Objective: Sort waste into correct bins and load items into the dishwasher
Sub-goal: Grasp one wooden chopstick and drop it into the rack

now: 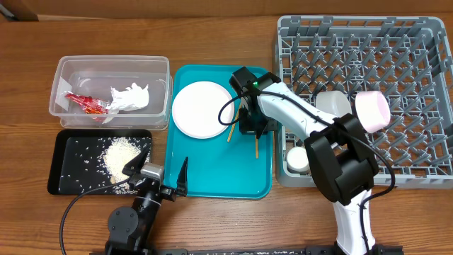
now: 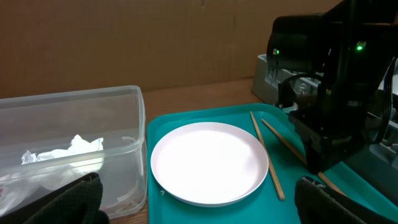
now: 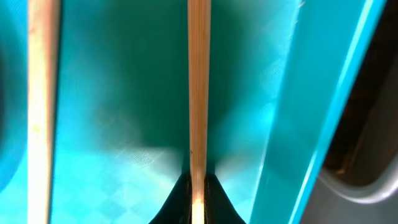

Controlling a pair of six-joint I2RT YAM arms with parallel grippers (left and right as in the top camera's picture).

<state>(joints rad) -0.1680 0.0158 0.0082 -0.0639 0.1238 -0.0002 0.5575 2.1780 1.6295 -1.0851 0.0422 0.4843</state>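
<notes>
My right gripper (image 1: 253, 129) is down on the teal tray (image 1: 212, 177), shut on one wooden chopstick (image 3: 198, 93) that also shows in the overhead view (image 1: 255, 146). The second chopstick (image 3: 42, 93) lies beside it. The round white plate (image 1: 203, 109) sits on the tray's far left (image 2: 208, 162). My left gripper (image 1: 159, 173) is open and empty at the near edge. The clear tub (image 1: 64, 71) holds the red wrapper (image 1: 86, 104) and white tissue (image 1: 129, 98). The black tray (image 1: 64, 173) holds rice grains (image 1: 119, 153).
The grey dish rack (image 1: 396, 49) stands at the right. It holds the pink bowl (image 1: 371, 110), the white bowl (image 1: 333, 105) and the white cup (image 1: 297, 159). The right arm reaches across the rack's left edge.
</notes>
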